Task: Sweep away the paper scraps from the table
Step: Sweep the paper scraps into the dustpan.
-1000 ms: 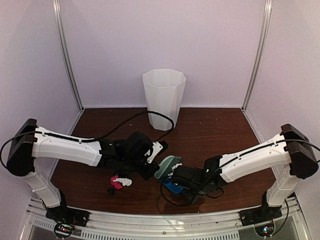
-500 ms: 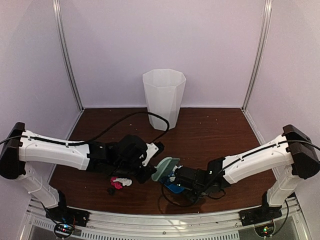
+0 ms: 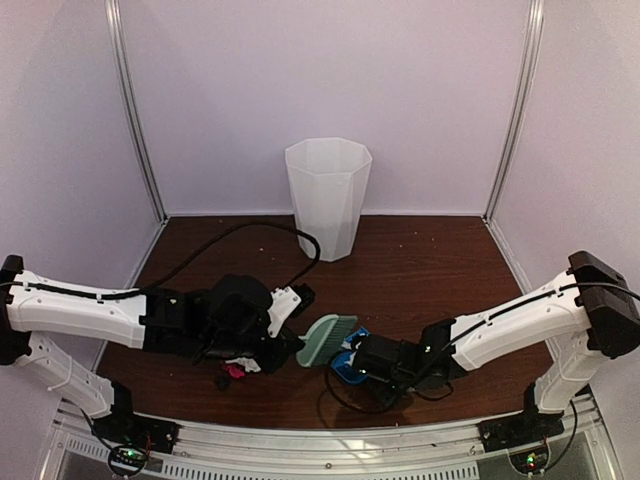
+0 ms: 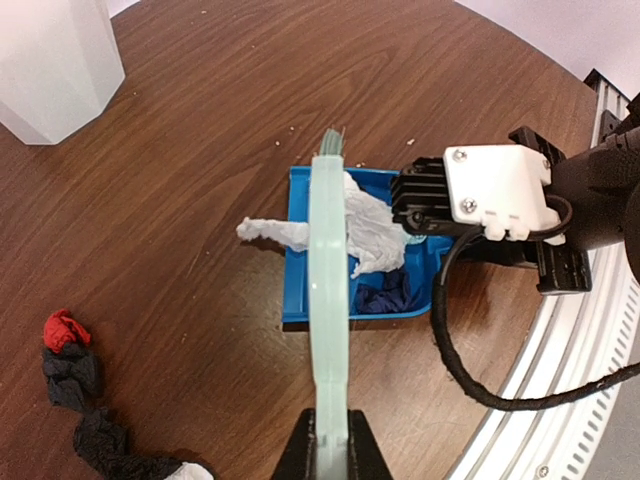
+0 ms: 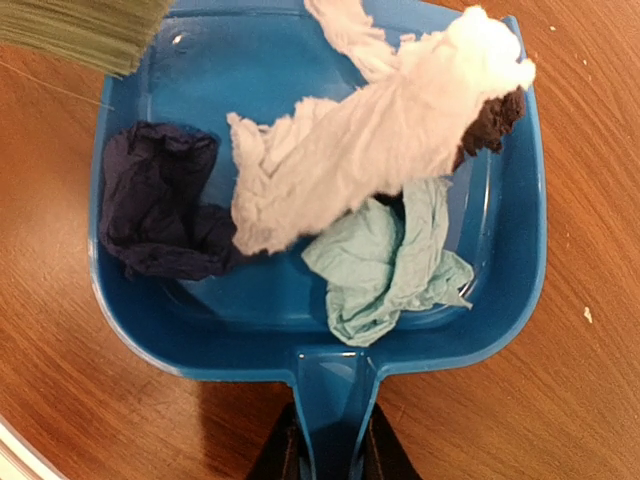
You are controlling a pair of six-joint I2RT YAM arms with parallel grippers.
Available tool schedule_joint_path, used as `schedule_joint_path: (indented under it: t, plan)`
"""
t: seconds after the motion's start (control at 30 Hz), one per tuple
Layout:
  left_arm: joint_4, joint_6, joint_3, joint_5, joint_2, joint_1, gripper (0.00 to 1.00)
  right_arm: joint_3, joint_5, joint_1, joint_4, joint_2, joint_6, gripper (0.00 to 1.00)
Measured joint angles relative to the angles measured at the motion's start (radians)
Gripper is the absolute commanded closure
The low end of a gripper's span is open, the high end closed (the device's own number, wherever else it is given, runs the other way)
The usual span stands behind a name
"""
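Observation:
My left gripper [image 4: 329, 440] is shut on the handle of the mint-green brush [image 4: 328, 260], whose bristles [image 5: 80, 30] hang over the far edge of the blue dustpan [image 5: 260, 300]. My right gripper [image 5: 335, 450] is shut on the dustpan's handle. White [image 5: 380, 150], navy [image 5: 160, 210] and pale green [image 5: 400, 260] paper scraps lie in the pan, and a white strip [image 4: 275, 230] trails over its rim. Red [image 4: 62, 325] and black [image 4: 75, 375] scraps lie on the table [image 3: 420, 270] left of the pan, under my left arm in the top view [image 3: 232, 370].
A tall white bin [image 3: 327, 198] stands at the back middle of the table. A black cable [image 4: 470, 360] loops from my right arm beside the pan. The metal rail [image 3: 330, 440] runs along the front edge. Pale walls close in the sides and back.
My left arm has drawn back to the left and nearer, carrying the brush a little left and toward the front. The right gripper and the dustpan have stayed in place.

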Motion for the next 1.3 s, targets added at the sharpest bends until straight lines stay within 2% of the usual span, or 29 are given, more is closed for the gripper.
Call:
schedule_joint_path:
  t: [0.4,0.63,0.83,1.07,1.3]
  plan:
    - [-0.032,-0.027,-0.014,-0.125,-0.037,0.0,1.0,-0.033,0.021,0.0,0.064,-0.006,0.02,1.0]
    - [-0.055,-0.06,-0.019,-0.213,-0.119,0.0,1.0,-0.052,0.023,0.0,0.093,-0.016,0.034,1.0]
    - [-0.075,-0.076,-0.008,-0.344,-0.102,0.002,1.0,-0.049,0.022,0.0,0.087,-0.016,0.037,1.0]
    - [-0.083,-0.057,0.068,-0.368,0.066,0.035,1.0,0.029,0.001,-0.004,-0.114,-0.016,0.036,1.0]
    - [-0.046,-0.008,0.102,-0.289,0.101,0.122,1.0,0.159,-0.031,-0.008,-0.318,-0.014,0.001,1.0]
